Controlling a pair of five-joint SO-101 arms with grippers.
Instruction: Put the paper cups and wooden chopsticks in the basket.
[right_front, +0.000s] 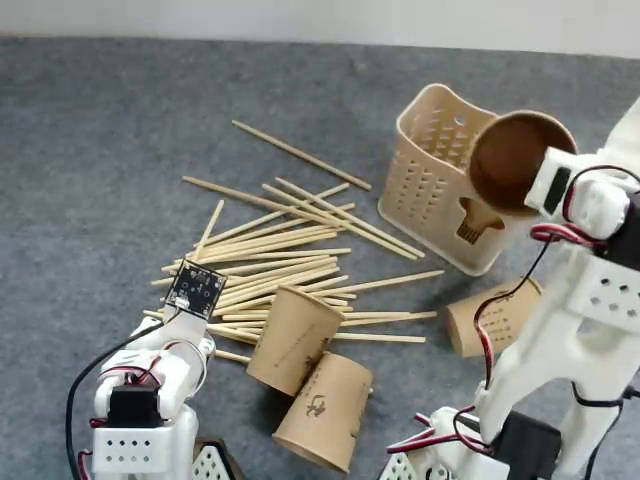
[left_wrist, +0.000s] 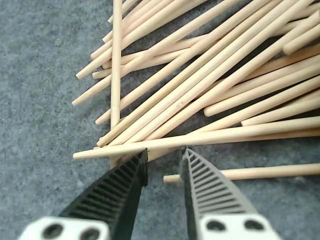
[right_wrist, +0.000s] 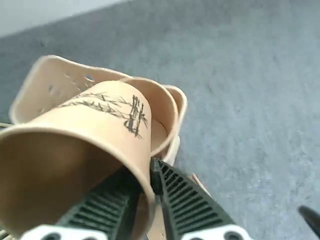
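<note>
Our right hand (right_wrist: 148, 170) is clamped on a paper cup (right_wrist: 75, 145), with the cup's wall pinched at the rim between its fingers. The cup lies tilted in the grip, its open mouth toward the wrist and its bottom pointing away. Just beyond and below this hand stands the basket (right_front: 430, 170), upright on the grey table (right_front: 100, 150). In the high view the held cup hangs over the basket's rim on the side nearest the right arm.

Our left hand (left_wrist: 165, 156) is low over the table with its fingers slightly parted and gripping nothing. Its fingertips (left_wrist: 144, 159) sit right at a crosswise chopstick (left_wrist: 200, 139), and the blunt end of another stick lies on the table in the gap between them. Ahead of this hand the wooden chopsticks (left_wrist: 210, 90) fan out in a loose, overlapping pile.

Three more cups lie on their sides. A second cup (right_front: 293, 340) and a third cup (right_front: 325, 410) touch each other just beside the left hand, toward the right arm. A fourth cup (right_front: 492, 318) lies below the right hand, near the basket's foot. A stray chopstick (right_front: 300, 155) rests by itself well beyond the pile.
</note>
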